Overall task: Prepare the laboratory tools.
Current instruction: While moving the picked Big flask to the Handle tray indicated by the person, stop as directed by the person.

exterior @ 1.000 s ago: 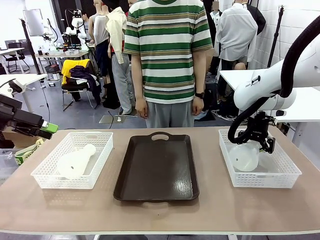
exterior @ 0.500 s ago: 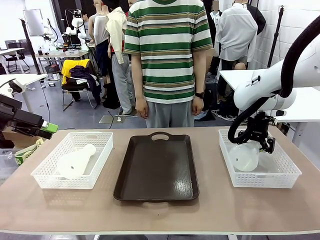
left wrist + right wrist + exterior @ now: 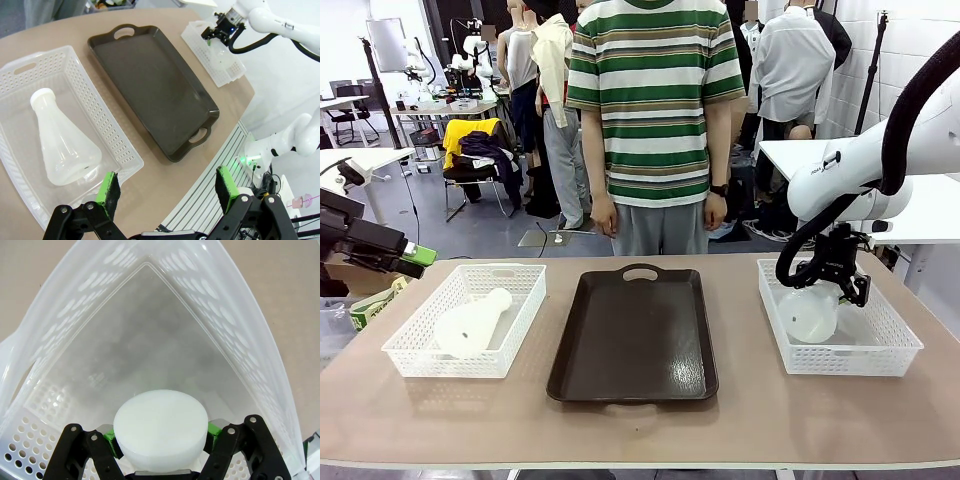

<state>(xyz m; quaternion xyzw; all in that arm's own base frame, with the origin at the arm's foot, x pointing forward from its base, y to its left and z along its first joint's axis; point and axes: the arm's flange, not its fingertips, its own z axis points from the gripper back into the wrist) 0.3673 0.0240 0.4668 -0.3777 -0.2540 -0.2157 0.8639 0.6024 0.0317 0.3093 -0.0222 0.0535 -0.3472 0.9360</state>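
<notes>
The right end effector (image 3: 832,285) is clenched on the neck of one conical flask (image 3: 808,315), its green pads pressing either side just under the white cap. The flask hangs tilted inside the right mesh basket (image 3: 880,350), wide base toward the robot's side; whether it touches the basket floor I cannot tell. In the right wrist view the end effector (image 3: 160,437) looks down the flask (image 3: 150,350) at the basket's perforated walls.

The left end effector (image 3: 166,185) is released, pads wide apart with nothing between them, off the left end of the worktop (image 3: 640,425). The other conical flask (image 3: 470,322) lies on its side in the left mesh basket (image 3: 410,345). Between the baskets sits a dark brown tray (image 3: 632,340). A person (image 3: 655,110) stands at the far side, arms down.
</notes>
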